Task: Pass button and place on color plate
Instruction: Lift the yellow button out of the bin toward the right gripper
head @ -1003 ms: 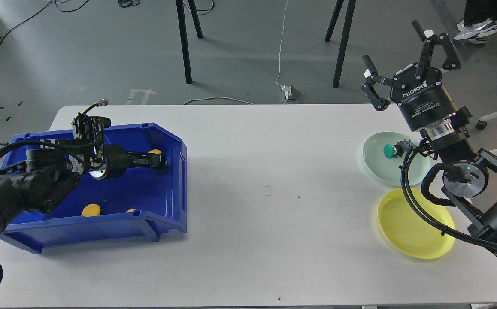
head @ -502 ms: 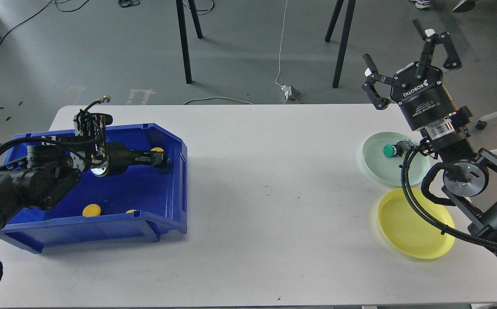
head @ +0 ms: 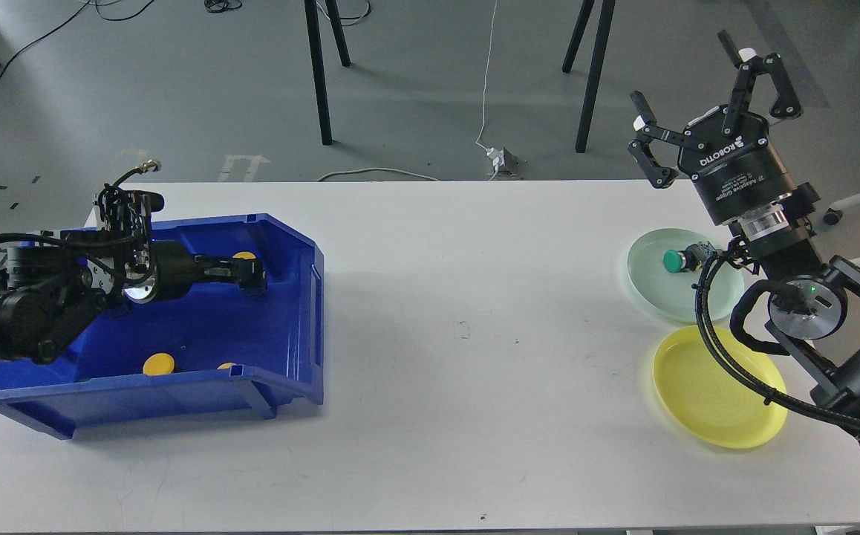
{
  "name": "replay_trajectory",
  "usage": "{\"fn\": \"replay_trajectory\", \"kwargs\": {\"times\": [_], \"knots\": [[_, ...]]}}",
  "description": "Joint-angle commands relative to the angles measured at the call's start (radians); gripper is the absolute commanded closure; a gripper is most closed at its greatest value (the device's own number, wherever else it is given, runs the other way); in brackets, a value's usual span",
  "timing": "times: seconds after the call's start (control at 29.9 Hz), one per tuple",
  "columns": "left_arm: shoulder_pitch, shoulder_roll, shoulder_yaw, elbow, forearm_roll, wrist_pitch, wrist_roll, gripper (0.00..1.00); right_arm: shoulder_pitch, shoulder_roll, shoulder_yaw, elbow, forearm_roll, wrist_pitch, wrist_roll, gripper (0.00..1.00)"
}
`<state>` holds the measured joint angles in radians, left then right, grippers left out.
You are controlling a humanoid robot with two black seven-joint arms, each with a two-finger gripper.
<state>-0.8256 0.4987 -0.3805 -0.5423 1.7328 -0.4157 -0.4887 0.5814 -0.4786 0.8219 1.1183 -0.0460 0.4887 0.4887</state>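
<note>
My left gripper (head: 252, 271) reaches into the blue bin (head: 304, 327) and is shut on a yellow button (head: 244, 256), held near the bin's back wall. Two more yellow buttons (head: 157, 363) lie by the bin's front wall. My right gripper (head: 705, 89) is open and empty, raised above the table's far right edge. A green button (head: 673, 260) lies on the pale green plate (head: 653, 286). The yellow plate (head: 720, 390) in front of it holds nothing.
The white table (head: 460, 334) stretches between the bin and the plates. My right arm (head: 801, 297) hangs over the right side of both plates. Stand legs and cables are on the floor behind the table.
My left gripper has drawn back to the left inside the bin, and the yellow button has moved with it. The right arm has barely moved.
</note>
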Motion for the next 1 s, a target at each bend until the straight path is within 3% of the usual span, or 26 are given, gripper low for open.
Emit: {"fn": "replay_trajectory", "kwargs": {"times": [0.0, 0.47, 0.6, 0.74, 0.97], "knots": [[0.002, 0.049, -0.001, -0.079, -0.001, 0.0, 0.0, 0.69, 0.0, 0.0, 0.0, 0.0, 0.0, 0.0, 0.0, 0.02], [0.032, 0.312, -0.006, -0.411, -0.09, -0.045, 0.0, 0.69, 0.0, -0.008, -0.001, 0.0, 0.0, 0.0, 0.0, 0.02], [0.052, 0.457, -0.006, -0.579, -0.263, -0.073, 0.0, 0.69, 0.0, -0.008, -0.006, -0.002, -0.005, 0.0, 0.0, 0.02], [0.054, 0.549, -0.008, -0.672, -0.424, -0.073, 0.0, 0.69, 0.003, -0.02, -0.015, -0.011, -0.012, 0.0, 0.0, 0.02], [0.049, 0.558, -0.098, -0.764, -0.715, -0.073, 0.0, 0.69, 0.023, -0.031, -0.055, 0.014, -0.175, 0.0, 0.0, 0.02]]}}
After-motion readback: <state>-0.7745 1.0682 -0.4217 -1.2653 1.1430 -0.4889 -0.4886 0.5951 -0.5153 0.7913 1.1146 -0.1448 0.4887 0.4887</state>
